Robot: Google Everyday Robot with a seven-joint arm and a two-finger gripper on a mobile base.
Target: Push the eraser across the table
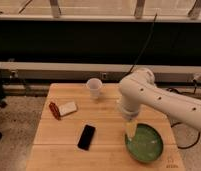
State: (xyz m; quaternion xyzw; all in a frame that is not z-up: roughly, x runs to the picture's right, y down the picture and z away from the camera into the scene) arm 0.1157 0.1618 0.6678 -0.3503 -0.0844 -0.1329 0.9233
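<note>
Lying flat on desk (109, 112), eraser (86, 137): likely light, stiff; push its long edge. Pincer (130, 129) at 3 o'clock, open.

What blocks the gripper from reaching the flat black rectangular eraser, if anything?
Likely nothing, so yes: the gripper hangs over the round green bowl's left rim, with only bare wooden table between it and the eraser.

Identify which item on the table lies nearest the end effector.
The green bowl: the end effector hangs at its left rim, while the eraser, cup and white block lie farther off.
</note>
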